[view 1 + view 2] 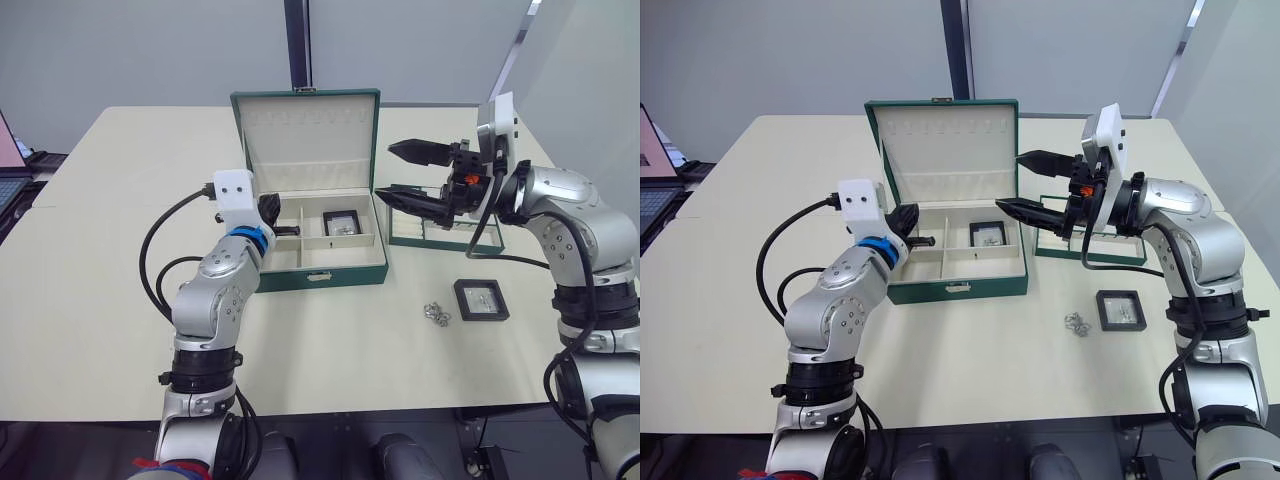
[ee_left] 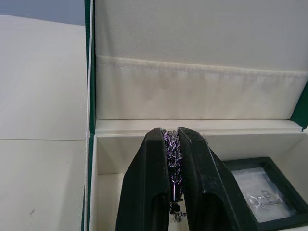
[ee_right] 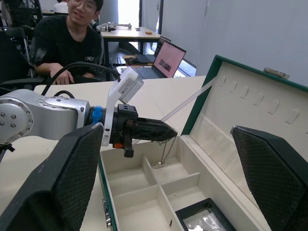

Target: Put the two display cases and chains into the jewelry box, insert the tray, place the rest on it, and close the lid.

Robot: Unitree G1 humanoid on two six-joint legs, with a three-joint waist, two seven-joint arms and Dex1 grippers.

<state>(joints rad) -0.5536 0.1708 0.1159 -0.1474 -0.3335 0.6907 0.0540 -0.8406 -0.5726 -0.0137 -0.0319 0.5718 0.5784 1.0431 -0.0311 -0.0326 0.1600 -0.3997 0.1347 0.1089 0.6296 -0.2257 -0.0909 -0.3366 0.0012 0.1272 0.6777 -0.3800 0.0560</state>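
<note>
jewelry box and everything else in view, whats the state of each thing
jewelry box: open, one display case inside
lid: raised upright
left gripper: shut on a chain, above the box
right gripper: open, empty
second display case: on the table
loose chain: on the table beside it
tray: on the table, not inserted

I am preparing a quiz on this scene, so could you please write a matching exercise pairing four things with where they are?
Things:
1. chain
2. display case
3. second display case
4. tray

Places:
A. on the table, beside a small chain cluster
B. pinched in the left hand
C. on the table beside the jewelry box, under the open right hand
D. in a compartment of the jewelry box

Pairs: 1-B, 2-D, 3-A, 4-C
</note>
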